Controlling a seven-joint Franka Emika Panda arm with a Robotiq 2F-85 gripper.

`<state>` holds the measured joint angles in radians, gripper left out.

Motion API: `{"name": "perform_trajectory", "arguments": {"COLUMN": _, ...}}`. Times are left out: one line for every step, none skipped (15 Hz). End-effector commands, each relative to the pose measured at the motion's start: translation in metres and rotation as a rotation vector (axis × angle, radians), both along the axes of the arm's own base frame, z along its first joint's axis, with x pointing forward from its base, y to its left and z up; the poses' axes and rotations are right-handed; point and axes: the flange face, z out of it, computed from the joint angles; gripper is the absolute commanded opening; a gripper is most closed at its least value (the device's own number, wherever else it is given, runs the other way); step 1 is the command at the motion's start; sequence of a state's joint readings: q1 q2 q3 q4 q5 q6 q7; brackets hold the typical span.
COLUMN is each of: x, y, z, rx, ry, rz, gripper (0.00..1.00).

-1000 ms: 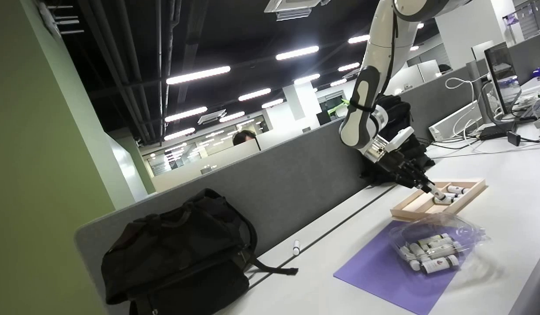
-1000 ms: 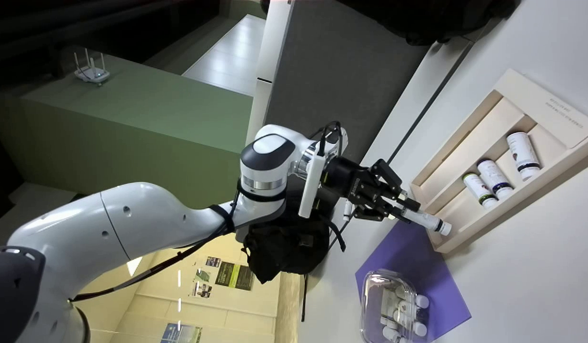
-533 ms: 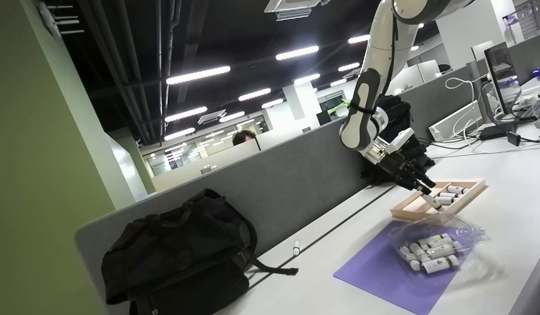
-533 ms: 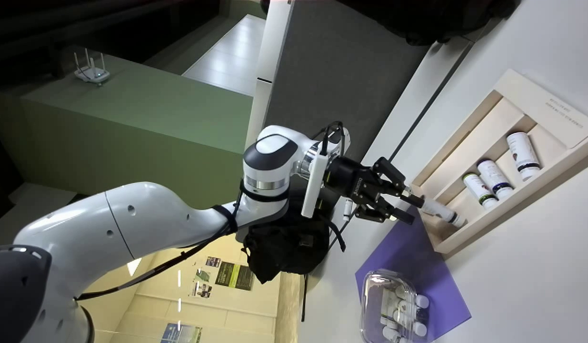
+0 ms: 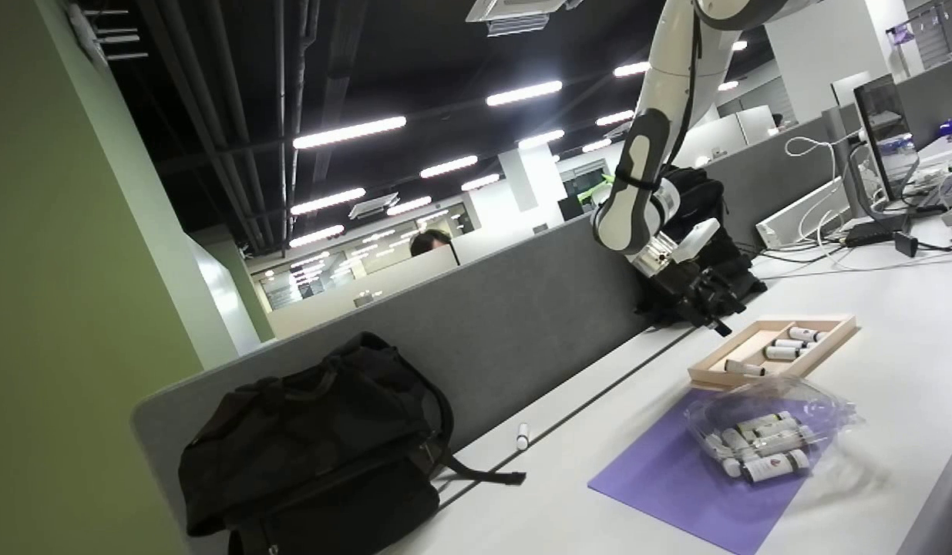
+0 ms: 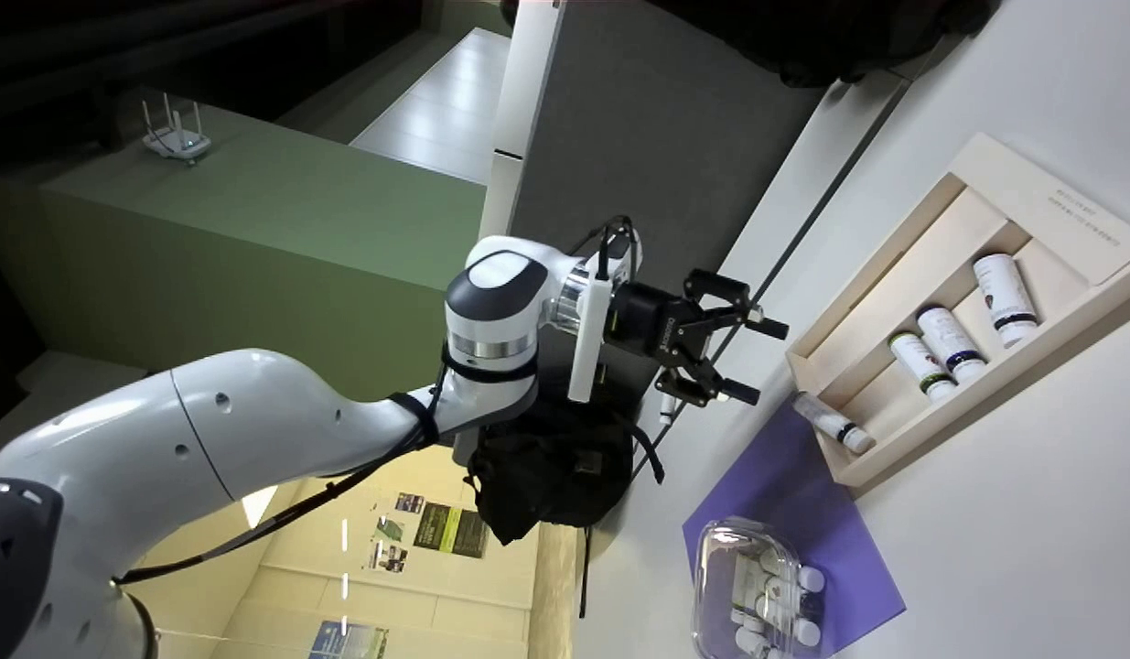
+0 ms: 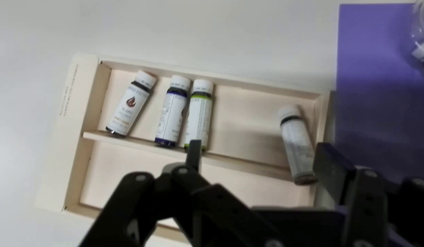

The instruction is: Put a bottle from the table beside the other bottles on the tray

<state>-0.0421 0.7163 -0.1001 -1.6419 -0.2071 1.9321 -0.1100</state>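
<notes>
Pale desk (image 5: 899, 393), wooden tray (image 7: 249, 120), four bottles (image 7: 199, 115) inside

Room to reach into the tray (image 7: 246, 123) lies in the wide gap between three bottles (image 7: 170, 115) and the bottle (image 7: 298, 151) lying across the divider (image 7: 246, 166). Beside the tray, a plastic box (image 5: 776, 397) on the purple mat (image 5: 653, 478) stands in the way; a partition (image 5: 522, 308) blocks one edge.
</notes>
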Motion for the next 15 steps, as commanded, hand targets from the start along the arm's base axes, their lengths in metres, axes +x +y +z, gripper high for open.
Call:
{"name": "perform_trajectory", "arguments": {"x": 0.000, "y": -0.003, "z": 0.030, "rx": -0.036, "ry": -0.117, "rz": 0.018, "gripper": 0.58}}
{"name": "perform_trajectory", "arguments": {"x": 0.001, "y": -0.002, "z": 0.031, "rx": -0.042, "ry": -0.138, "rz": 0.033, "gripper": 0.51}}
{"name": "perform_trajectory", "arguments": {"x": 0.001, "y": -0.001, "z": 0.033, "rx": -0.047, "ry": -0.154, "rz": 0.048, "gripper": 0.43}}
{"name": "perform_trajectory", "arguments": {"x": 0.002, "y": 0.000, "z": 0.032, "rx": -0.054, "ry": -0.169, "rz": 0.063, "gripper": 0.38}}
{"name": "perform_trajectory", "arguments": {"x": 0.003, "y": 0.002, "z": 0.032, "rx": -0.063, "ry": -0.182, "rz": 0.082, "gripper": 0.32}}
{"name": "perform_trajectory", "arguments": {"x": 0.004, "y": 0.003, "z": 0.030, "rx": -0.066, "ry": -0.190, "rz": 0.094, "gripper": 0.26}}
{"name": "perform_trajectory", "arguments": {"x": 0.005, "y": 0.005, "z": 0.027, "rx": -0.061, "ry": -0.191, "rz": 0.102, "gripper": 0.20}}
{"name": "perform_trajectory", "arguments": {"x": 0.006, "y": 0.008, "z": 0.023, "rx": -0.062, "ry": -0.191, "rz": 0.111, "gripper": 0.13}}
{"name": "perform_trajectory", "arguments": {"x": 0.008, "y": 0.013, "z": 0.019, "rx": -0.067, "ry": -0.191, "rz": 0.127, "gripper": 0.08}}
{"name": "perform_trajectory", "arguments": {"x": 0.009, "y": 0.017, "z": 0.016, "rx": -0.072, "ry": -0.190, "rz": 0.143, "gripper": 0.01}}
{"name": "perform_trajectory", "arguments": {"x": 0.010, "y": 0.023, "z": 0.012, "rx": -0.076, "ry": -0.192, "rz": 0.163, "gripper": 0.01}}
{"name": "perform_trajectory", "arguments": {"x": 0.011, "y": 0.028, "z": 0.009, "rx": -0.079, "ry": -0.196, "rz": 0.183, "gripper": 0.00}}
{"name": "perform_trajectory", "arguments": {"x": 0.013, "y": 0.034, "z": 0.005, "rx": -0.081, "ry": -0.198, "rz": 0.201, "gripper": 0.03}}
{"name": "perform_trajectory", "arguments": {"x": 0.014, "y": 0.039, "z": 0.001, "rx": -0.083, "ry": -0.198, "rz": 0.218, "gripper": 0.03}}
{"name": "perform_trajectory", "arguments": {"x": 0.014, "y": 0.044, "z": -0.004, "rx": -0.080, "ry": -0.198, "rz": 0.231, "gripper": 0.03}}
